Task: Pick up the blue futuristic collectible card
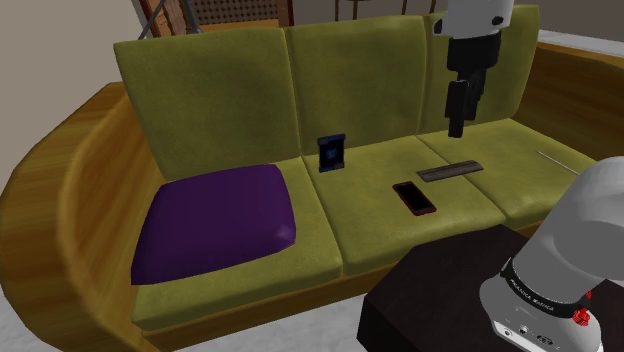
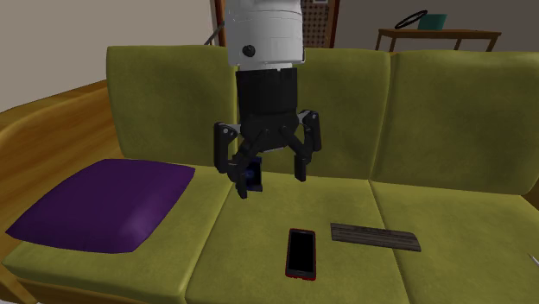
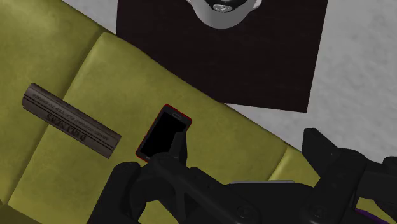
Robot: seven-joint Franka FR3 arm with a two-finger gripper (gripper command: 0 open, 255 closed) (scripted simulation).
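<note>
1. Card point(image 1: 331, 153), blue, stands upright on the sofa point(image 1: 370, 240) seat against the backrest. It is lower than the gripper point(image 1: 457, 125), well off to one side, and untouched.
2. The gripper's fingers point(image 2: 302, 160) stand wide apart and hold nothing.
3. Below the gripper, a red-edged black phone point(image 1: 413, 197) and a dark grey strip point(image 1: 450, 170) lie on the seat.
4. A purple cushion point(image 1: 215, 220) lies farthest from the gripper.

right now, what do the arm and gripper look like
The arm is white with rounded, tubular links. A black band with white lettering rings a lower joint, beside a small red mark. The gripper is all black, with two jointed, angular fingers under a white cylindrical wrist.
</note>
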